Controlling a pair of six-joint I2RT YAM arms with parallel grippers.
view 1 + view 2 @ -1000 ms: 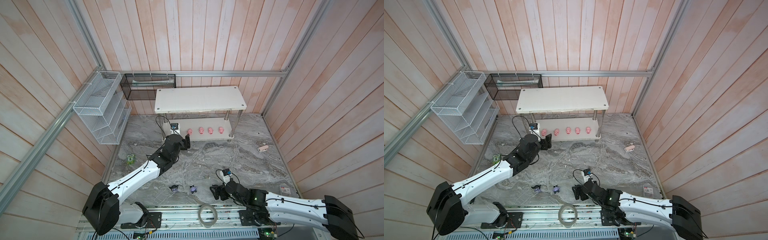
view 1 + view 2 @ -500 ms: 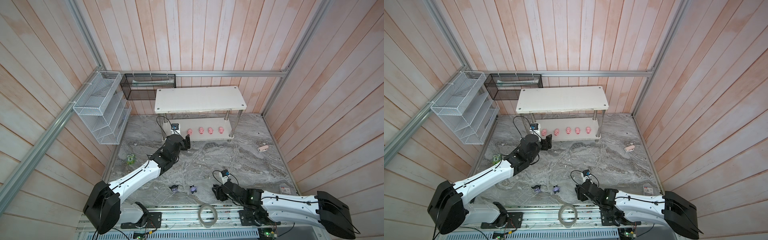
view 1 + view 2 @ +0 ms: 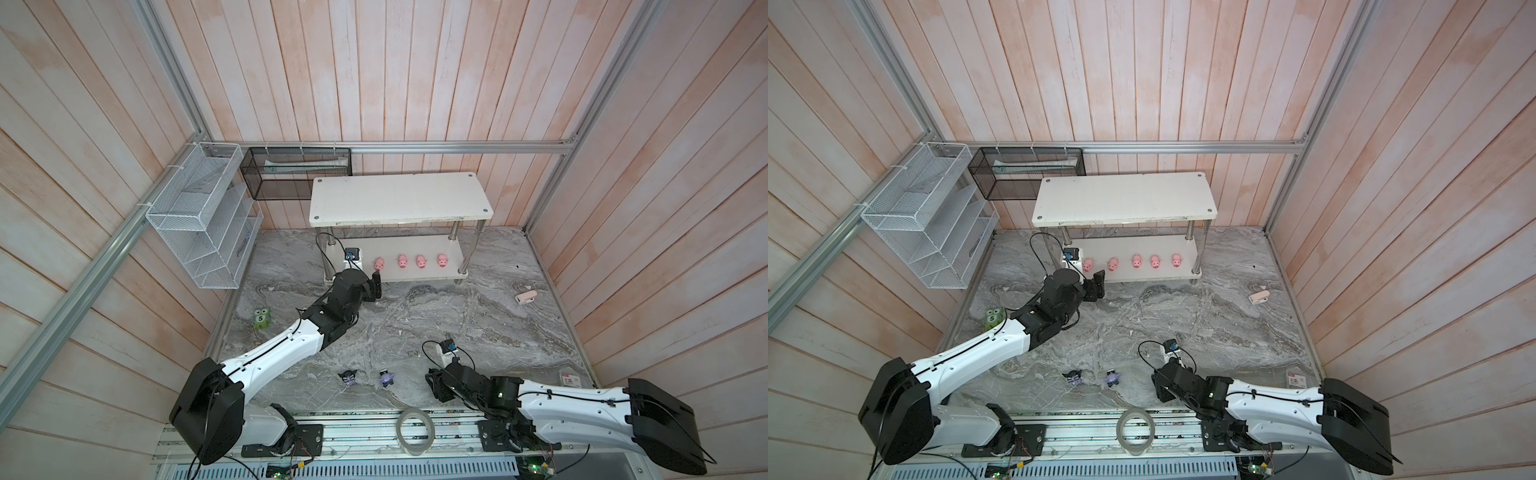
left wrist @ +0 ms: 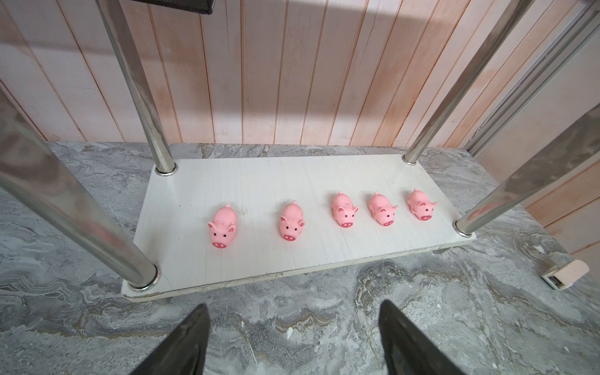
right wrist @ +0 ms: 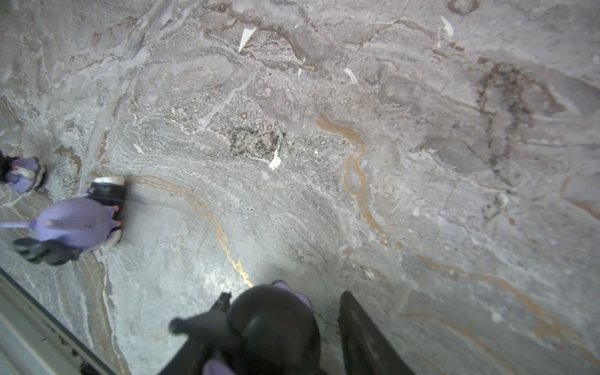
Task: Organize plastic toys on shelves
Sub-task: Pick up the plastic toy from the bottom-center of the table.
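The shelves (image 3: 399, 199) stand at the back, and several pink pigs (image 4: 291, 224) line the lower board (image 4: 259, 181), facing forward. My left gripper (image 4: 293, 311) hangs open and empty just in front of that board, also seen in both top views (image 3: 376, 286) (image 3: 1098, 284). Two black-purple figurines (image 3: 348, 377) (image 3: 386, 377) lie on the marble near the front edge. A third figurine (image 5: 272, 321) sits between the jaws of my right gripper (image 5: 285, 295), low at the front (image 3: 436, 384). A sliver of floor shows between it and one finger (image 5: 357, 324). The other finger is mostly hidden behind it.
A green toy marked "5" (image 3: 262, 319) stands by the left wall. A white wire mesh rack (image 3: 199, 216) and a black mesh basket (image 3: 297, 172) hang on the walls. A tape roll (image 3: 415, 430) lies on the front rail. A small pink-white object (image 3: 525, 297) lies at the right.
The right arm has sunk a little over the front figurine and its jaws have drawn closer around it. The left arm has not moved.
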